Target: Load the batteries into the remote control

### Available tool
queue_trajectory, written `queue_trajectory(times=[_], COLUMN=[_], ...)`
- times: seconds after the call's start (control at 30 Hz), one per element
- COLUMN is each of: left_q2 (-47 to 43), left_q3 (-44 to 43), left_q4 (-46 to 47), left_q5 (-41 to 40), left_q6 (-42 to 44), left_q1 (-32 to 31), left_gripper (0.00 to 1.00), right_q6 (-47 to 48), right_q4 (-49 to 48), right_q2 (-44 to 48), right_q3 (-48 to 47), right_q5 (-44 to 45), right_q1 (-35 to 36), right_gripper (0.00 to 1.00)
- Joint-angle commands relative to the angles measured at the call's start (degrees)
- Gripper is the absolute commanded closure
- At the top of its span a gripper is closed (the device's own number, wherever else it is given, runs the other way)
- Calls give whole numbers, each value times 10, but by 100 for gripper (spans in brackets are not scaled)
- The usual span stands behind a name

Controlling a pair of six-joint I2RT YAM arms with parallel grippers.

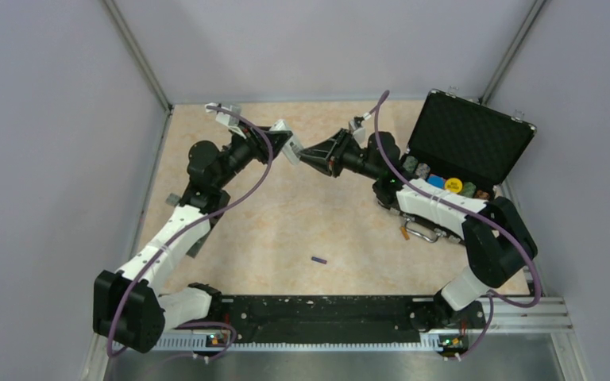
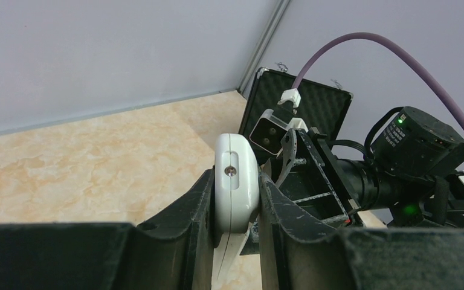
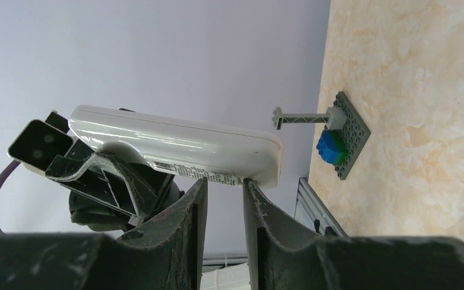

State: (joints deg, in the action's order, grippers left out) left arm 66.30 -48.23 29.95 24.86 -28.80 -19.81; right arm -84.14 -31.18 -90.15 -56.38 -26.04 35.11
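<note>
Arms meet at upper centre of the overhead view, where the left gripper (image 1: 279, 141) clamps the white remote control (image 1: 289, 148) above the table (image 1: 286, 222). The right gripper (image 1: 306, 154) is tip-to-tip with it. One purple battery (image 1: 318, 259) lies alone at lower centre. An open black case (image 1: 469, 131) sits upper right; a yellow chip (image 1: 453, 185) in it bears dark lettering too small to read.

Left wrist view: both fingers (image 2: 199, 199) press the remote's sides at centre frame, its end facing the lens.

Right wrist view: the right gripper's jaws stand narrowly apart with nothing between them, tips touching the remote's lower edge at centre. A strip of fine print (image 3: 205, 174) there is illegible.
</note>
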Motion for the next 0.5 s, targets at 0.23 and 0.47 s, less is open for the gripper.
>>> queue_trajectory(times=[0.23,0.47], left_q2=[-5,0], left_q3=[-42,-49], left_q4=[42,28], left_q5=[108,115], left_q6=[-81,-86], left_q1=[-24,-24], left_gripper=[100,100], right_q6=[2,5], right_q4=[-92,-118], right_q2=[-19,-19], right_q3=[-14,-2], right_q5=[9,13], right_q1=[4,4], right_gripper=[74,76])
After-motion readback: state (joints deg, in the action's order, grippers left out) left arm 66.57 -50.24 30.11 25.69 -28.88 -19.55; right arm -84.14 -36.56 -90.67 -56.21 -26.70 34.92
